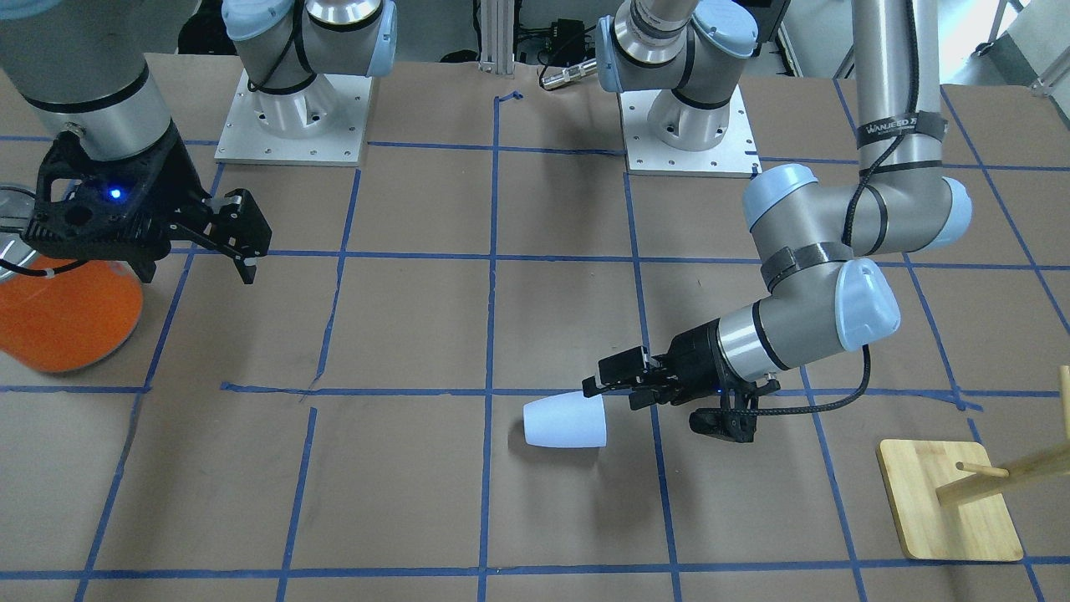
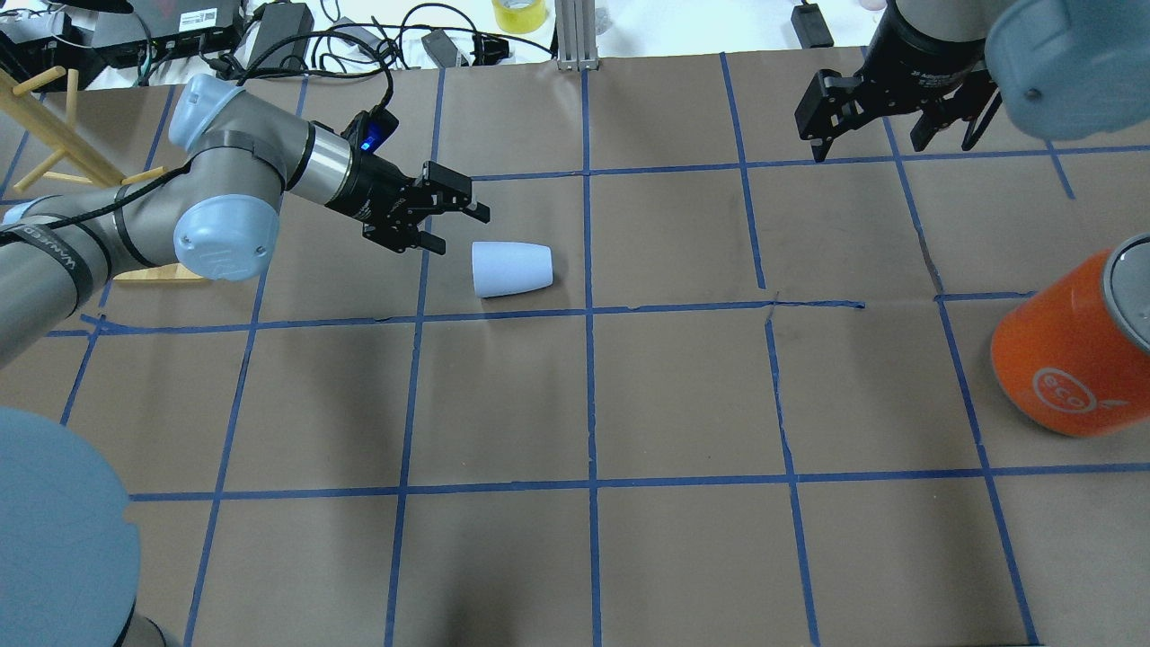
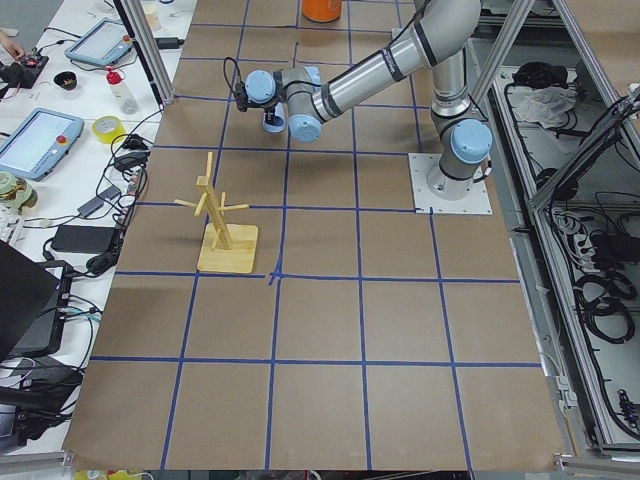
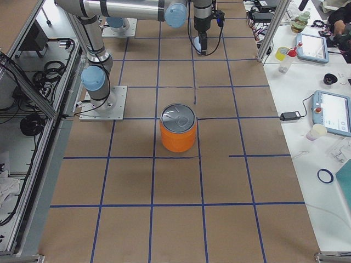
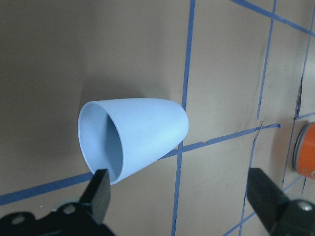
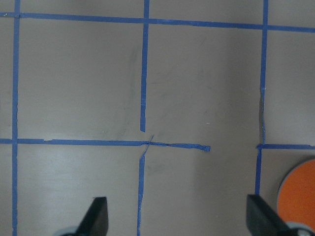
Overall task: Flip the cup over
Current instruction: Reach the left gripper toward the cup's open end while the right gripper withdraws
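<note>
The pale blue-white cup (image 2: 512,269) lies on its side on the brown table, its open rim facing my left gripper. It also shows in the front view (image 1: 564,424) and in the left wrist view (image 5: 133,137). My left gripper (image 2: 458,220) is open and empty, held low just short of the rim, apart from the cup; in the wrist view (image 5: 182,196) its fingers stand wide on either side. My right gripper (image 2: 867,144) is open and empty, far from the cup at the table's back right, also seen in its wrist view (image 6: 178,219).
A large orange can (image 2: 1069,359) with a metal lid stands at the right, near my right gripper (image 1: 196,259). A wooden peg rack (image 1: 949,502) on a square base stands beyond my left arm. Blue tape lines grid the table.
</note>
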Motion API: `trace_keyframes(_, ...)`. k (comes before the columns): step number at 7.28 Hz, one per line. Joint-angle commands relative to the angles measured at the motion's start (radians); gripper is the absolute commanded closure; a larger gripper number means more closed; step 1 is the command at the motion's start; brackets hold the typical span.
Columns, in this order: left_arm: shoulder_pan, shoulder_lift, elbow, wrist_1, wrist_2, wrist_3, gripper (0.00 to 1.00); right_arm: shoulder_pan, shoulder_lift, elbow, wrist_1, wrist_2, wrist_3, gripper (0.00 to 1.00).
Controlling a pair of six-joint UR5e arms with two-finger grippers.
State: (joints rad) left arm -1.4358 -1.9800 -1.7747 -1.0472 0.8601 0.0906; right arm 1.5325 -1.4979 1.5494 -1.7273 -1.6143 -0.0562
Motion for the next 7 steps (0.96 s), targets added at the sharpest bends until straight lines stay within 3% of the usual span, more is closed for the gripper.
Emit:
trace_keyframes(1,0.000,-0.022,-0.011,0.039,-0.004,-0.003,0.00,0.004,-0.018,0.003,0.046,0.035,0.062,0.00)
trace_keyframes(2,0.000,-0.029,-0.012,0.049,-0.016,-0.005,0.00,0.005,-0.016,-0.002,0.046,0.093,0.065,0.00)
trace_keyframes(7,-0.008,-0.052,-0.012,0.059,-0.027,-0.008,0.00,0.003,-0.022,0.003,0.048,0.085,0.065,0.00)
